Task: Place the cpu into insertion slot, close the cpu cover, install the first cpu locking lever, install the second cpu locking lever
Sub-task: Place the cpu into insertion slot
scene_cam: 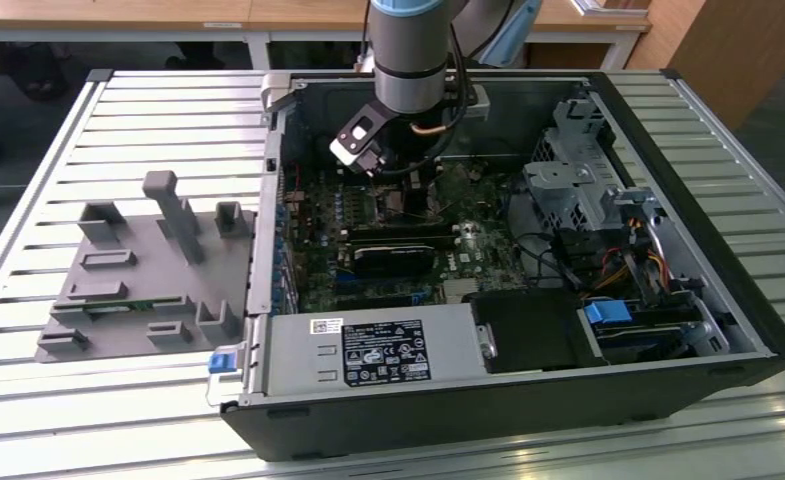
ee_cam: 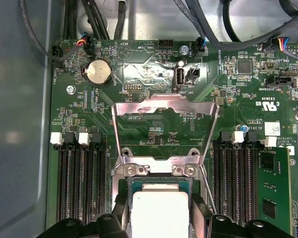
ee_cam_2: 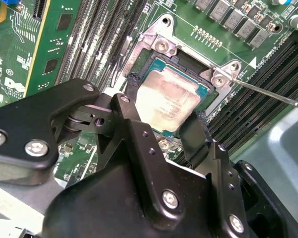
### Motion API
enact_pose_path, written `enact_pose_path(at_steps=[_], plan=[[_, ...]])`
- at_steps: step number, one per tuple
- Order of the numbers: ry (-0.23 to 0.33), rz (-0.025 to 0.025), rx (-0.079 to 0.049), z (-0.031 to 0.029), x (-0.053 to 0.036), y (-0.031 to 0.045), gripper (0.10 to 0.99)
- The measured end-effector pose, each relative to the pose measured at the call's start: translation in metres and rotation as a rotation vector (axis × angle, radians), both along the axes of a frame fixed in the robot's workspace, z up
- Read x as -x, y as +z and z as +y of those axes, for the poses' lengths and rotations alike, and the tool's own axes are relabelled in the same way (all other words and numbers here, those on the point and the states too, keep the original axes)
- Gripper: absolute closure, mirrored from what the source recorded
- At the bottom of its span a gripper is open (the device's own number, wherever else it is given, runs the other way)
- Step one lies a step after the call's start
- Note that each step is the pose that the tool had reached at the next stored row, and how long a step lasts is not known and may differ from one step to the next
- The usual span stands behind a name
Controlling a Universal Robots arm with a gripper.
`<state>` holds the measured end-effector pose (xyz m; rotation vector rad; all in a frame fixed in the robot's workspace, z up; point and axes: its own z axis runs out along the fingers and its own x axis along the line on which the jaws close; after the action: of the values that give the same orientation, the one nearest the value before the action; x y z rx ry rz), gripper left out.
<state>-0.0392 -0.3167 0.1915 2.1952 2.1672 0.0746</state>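
The cpu (ee_cam_2: 171, 94) is down at the slot (ee_cam_2: 187, 60), pale metal face up, its teal edge showing just inside the dark socket wall. The gripper (ee_cam_2: 164, 105) is open around it: in the second wrist view the black fingers (ee_cam_2: 130, 96) sit at two opposite sides of the chip, one on each. (Whether the chip is fully seated or a hair above the contacts, I can't tell.)

Looking at the first wrist view, the cover (ee_cam: 164, 108) stands wide open, tipped up from its hinge just beyond the chip, and the green board shows through its big square cut-out. A thin lever (ee_cam_2: 273, 94) juts out sideways from the socket's screw bracket, unlatched. Black memory slots (ee_cam: 82, 183) run on both sides of the socket, and a coin cell (ee_cam: 99, 73) sits farther out on the board (ee_cam: 154, 131).

Pulling back to the exterior view, the arm (scene_cam: 412, 50) reaches straight down into the open case (scene_cam: 499, 400), wrist low over the board's far end. A grey fixture (scene_cam: 139, 270) lies on the slatted table (scene_cam: 165, 110) to the exterior view's left, just beside the case.
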Motion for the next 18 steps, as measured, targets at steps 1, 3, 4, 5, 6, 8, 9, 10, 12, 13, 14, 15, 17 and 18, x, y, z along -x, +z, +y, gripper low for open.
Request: enact_pose_path(at_steps=[1,3,4,5,6,8,9,10,12,13,14,15,17,18], plan=[[0.000,0.0001,0.000,0.0000,0.0000,0.0004,0.471],[0.000,0.0000,-0.002,0.0000,0.0000,0.0011,0.471],[0.000,0.0000,-0.002,0.0000,0.0000,0.0012,0.471],[0.000,-0.0001,-0.002,0.0000,0.0000,0.0013,0.471],[0.000,0.0000,-0.003,0.0000,0.0000,0.0014,0.471],[0.000,0.0001,-0.003,0.0000,0.0000,0.0016,0.471],[0.000,0.0001,-0.003,0.0000,0.0000,0.0019,0.471],[0.000,0.0001,-0.003,0.0000,0.0000,0.0021,0.471],[0.000,0.0000,-0.004,0.0000,0.0000,0.0024,0.471],[0.000,0.0000,-0.004,0.0000,0.0000,0.0026,0.471],[0.000,0.0000,-0.004,0.0000,0.0000,0.0028,0.471],[0.000,0.0001,-0.005,0.0000,0.0000,0.0031,0.471],[0.000,0.0000,-0.005,0.0000,0.0000,0.0038,0.471],[0.000,0.0001,-0.005,0.0000,0.0000,0.0042,0.471]])
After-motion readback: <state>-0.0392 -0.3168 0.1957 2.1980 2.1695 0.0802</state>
